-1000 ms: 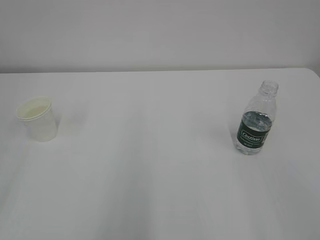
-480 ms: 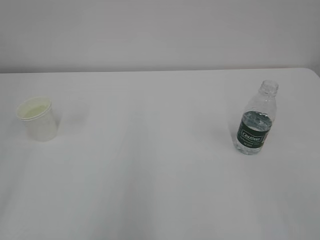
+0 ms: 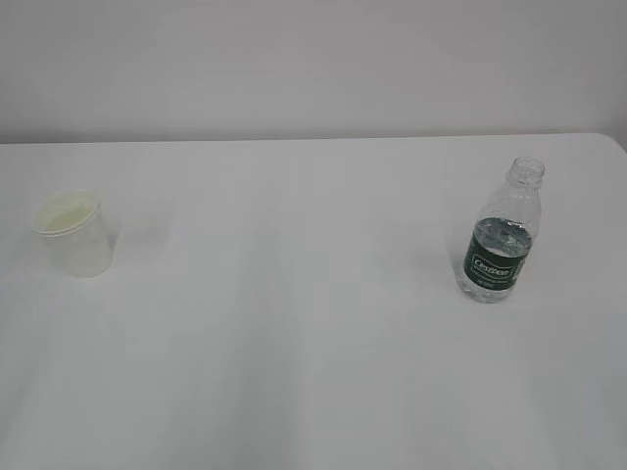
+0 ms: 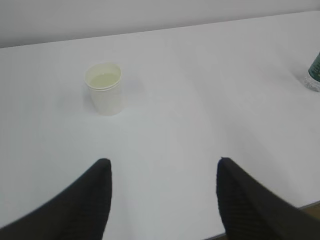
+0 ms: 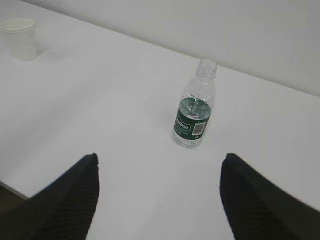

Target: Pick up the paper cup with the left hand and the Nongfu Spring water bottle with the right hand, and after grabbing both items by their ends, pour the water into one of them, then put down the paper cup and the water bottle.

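White table across the whole lower part of the exterior view, ending in a straight far edge against a pale wall along the top of the frame. No arm visible there.

Left hand at the bottom of the left wrist view: two black fingers spread wide apart, holding nothing, bare tabletop between them. Right hand at the bottom of the right wrist view in the same posture: black fingers spread wide, nothing pinched, hanging above the near table edge.

Water bottle upright at the right of the exterior view, well apart from the cup. Clear ribbed plastic, open neck without cap, dark green label with white lettering around the lower body. In the right wrist view, standing at centre frame, above and between the spread fingers, touching neither. Only its base visible at the right edge of the left wrist view.

Water inside the bottle, surface showing just above the label.

Paper cup upright at the left of the exterior view, white outside, pale cream-yellow inside, rolled rim, mouth open upward. In the left wrist view, upper left of centre, well beyond the fingertips. Small in the top left corner of the right wrist view.
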